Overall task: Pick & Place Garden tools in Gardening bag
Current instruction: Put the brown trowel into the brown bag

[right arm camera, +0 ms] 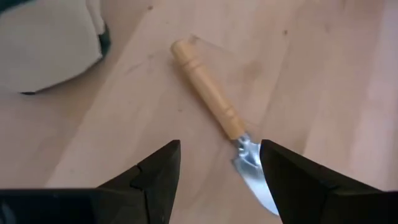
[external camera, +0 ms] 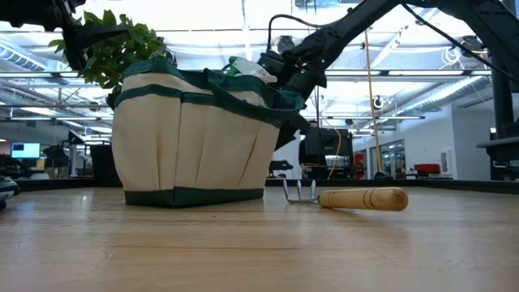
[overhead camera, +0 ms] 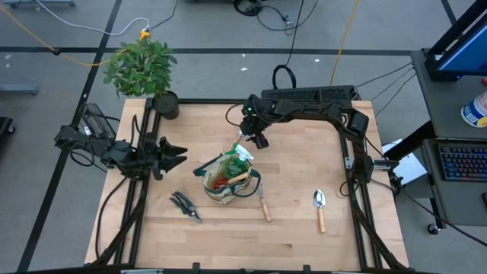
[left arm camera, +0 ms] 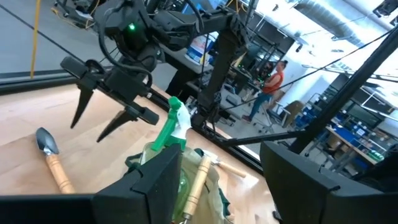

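Item, gardening bag (overhead camera: 225, 185) mid-bench, spray bottle (overhead camera: 240, 154) standing tall inside: we are holding the right claw (overhead camera: 253, 139) half open and empty just beside its trigger, risking toppling it; left claw (overhead camera: 173, 156) open, empty, waiting apart.

bag (overhead camera: 221, 190): beige canvas, green trim, upright mid-table, holding spray bottle (overhead camera: 240, 154), gloves, wooden handle | shears (overhead camera: 185, 205): flat, left of bag | rake (overhead camera: 264, 205): beside bag | trowel (overhead camera: 319, 208): farther right
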Robot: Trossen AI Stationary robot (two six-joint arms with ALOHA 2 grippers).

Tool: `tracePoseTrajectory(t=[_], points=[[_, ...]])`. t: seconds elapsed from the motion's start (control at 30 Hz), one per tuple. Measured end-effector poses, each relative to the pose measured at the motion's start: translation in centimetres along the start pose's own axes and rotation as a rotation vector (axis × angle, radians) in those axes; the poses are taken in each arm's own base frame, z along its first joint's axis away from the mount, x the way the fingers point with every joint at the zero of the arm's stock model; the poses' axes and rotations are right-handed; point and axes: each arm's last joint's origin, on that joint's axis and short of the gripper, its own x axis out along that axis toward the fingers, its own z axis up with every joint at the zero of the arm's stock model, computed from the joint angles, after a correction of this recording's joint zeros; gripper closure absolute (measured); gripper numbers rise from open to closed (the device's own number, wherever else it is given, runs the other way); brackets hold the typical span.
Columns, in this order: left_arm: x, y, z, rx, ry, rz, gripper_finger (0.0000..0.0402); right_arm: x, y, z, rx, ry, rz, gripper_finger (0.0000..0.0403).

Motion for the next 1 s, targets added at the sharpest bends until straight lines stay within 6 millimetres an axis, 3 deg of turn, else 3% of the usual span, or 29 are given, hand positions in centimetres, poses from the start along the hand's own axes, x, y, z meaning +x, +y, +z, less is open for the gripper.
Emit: tracePoseTrajectory(t=[0.17,0.4,0.7,1.0], points=[[0.0,0.0,0.0,0.0,0.0,0.0,0.0178,0.7,0.1,0.2,-0.017,-0.014,-0.01,0.0188],[0.0,-0.1,0.1,-0.016,-0.01,-0.008,0.0178,3.5,1.0,0.1,-0.056,0.071,-0.034,0.0188],[0.0,-0.2,0.0,-0.048,0.019,-0.056,0.0178,4.0,-0.3,2.5,-0.052,0.034,-0.063,0.0188],[0.0,-0.3,0.0,-0.062,0.029,-0.067,0.0178,4.3,-0.6,1.6,-0.044,0.155,0.012,0.0188]])
